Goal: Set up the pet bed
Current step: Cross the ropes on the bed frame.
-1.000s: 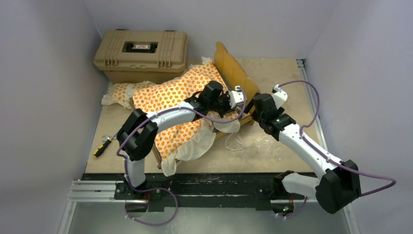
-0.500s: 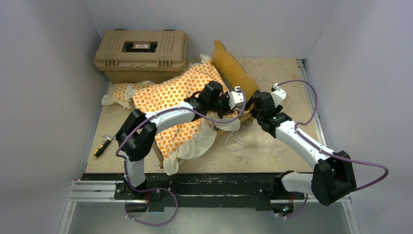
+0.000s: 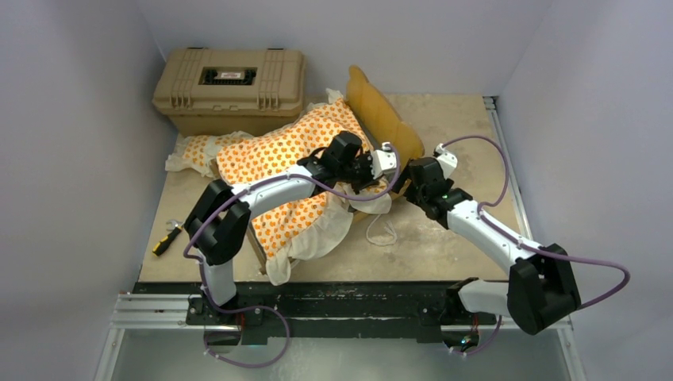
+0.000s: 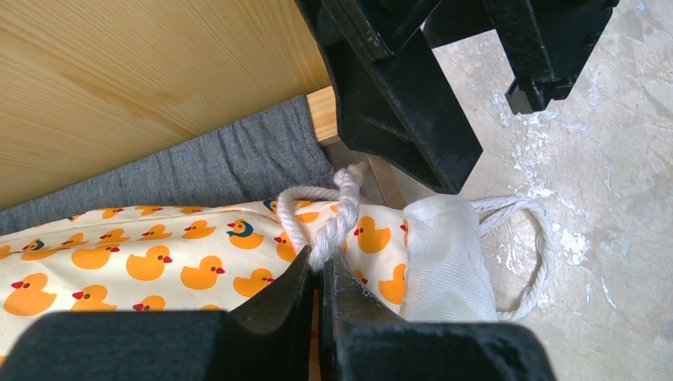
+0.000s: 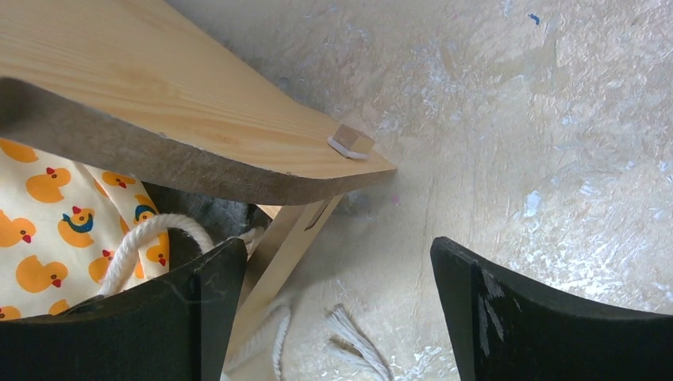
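1. Left end effector (image 4: 319, 274): clamped shut on the white cord (image 4: 337, 214) at its knot, right at the corner of the mattress cushion (image 4: 159, 254). It grips cord only, not fabric.
2. Right end effector (image 5: 337, 266): jaws wide apart and empty, hovering low just beside the headboard's foot corner. The left end effector is close alongside it.
3. Pet bed: the wooden frame (image 5: 198, 103) sits mid-surface, headboard at its right end. The grey base (image 4: 214, 167) shows bare at this corner. In the top view the cushion is draped skew over the frame, with ruffle spilling off the near side onto the surface (image 5: 516, 119), so it's not seated.
4. Pillow: probably the small ruffled piece (image 3: 193, 149) beside the tan case (image 3: 230, 83), but I can't separate it cleanly from the cushion.
5. Risks:
   - Pulling by the cord drags one corner only, so the cushion could bunch or twist rather than slide flat.
   - The cord could slip at the knot, or the loose loop on the surface could snag the frame leg.
   - The frame looks light and nothing pins it, so a cushion tug could skid or tip it. The right arm is well placed to brace it.
   - The two wrists are nearly touching, so any sideways move risks a collision.
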Controlling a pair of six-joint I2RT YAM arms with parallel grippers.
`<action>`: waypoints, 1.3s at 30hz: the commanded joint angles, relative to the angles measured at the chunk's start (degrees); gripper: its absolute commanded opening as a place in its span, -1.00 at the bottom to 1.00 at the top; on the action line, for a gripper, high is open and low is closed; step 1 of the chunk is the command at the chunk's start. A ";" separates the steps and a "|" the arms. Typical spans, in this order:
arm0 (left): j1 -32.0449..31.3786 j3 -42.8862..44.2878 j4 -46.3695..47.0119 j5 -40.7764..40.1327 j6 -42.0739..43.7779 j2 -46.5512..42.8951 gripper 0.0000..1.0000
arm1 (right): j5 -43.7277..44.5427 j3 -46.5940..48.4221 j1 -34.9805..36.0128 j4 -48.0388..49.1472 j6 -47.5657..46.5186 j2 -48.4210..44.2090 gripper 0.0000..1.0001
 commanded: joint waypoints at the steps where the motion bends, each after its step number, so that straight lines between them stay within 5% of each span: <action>1: 0.11 2.85 -2.84 1.76 1.93 -1.32 -1.00 | 0.02 0.07 0.03 -2.11 -1.09 -0.58 0.78; 10: -1.23 8.36 -6.09 2.20 3.23 4.74 -1.00 | 0.24 -1.48 -0.01 -3.10 1.02 -7.66 0.83; 25: -3.74 16.34 -19.59 -3.80 9.35 8.93 -1.00 | -20.14 -12.20 -12.76 6.34 -0.38 -16.64 0.81; 27: -4.38 17.31 -19.77 -4.11 9.21 9.25 -0.80 | -22.08 -13.65 -13.39 8.06 -0.26 -17.10 0.78; 31: -4.70 18.32 -19.17 -5.71 7.24 8.18 -0.08 | -23.25 -17.02 -14.31 10.18 -0.71 -17.85 0.69; 39: -4.56 15.08 -13.89 -14.65 0.67 -2.53 0.49 | -25.51 -22.28 -15.82 12.75 0.29 -18.84 0.36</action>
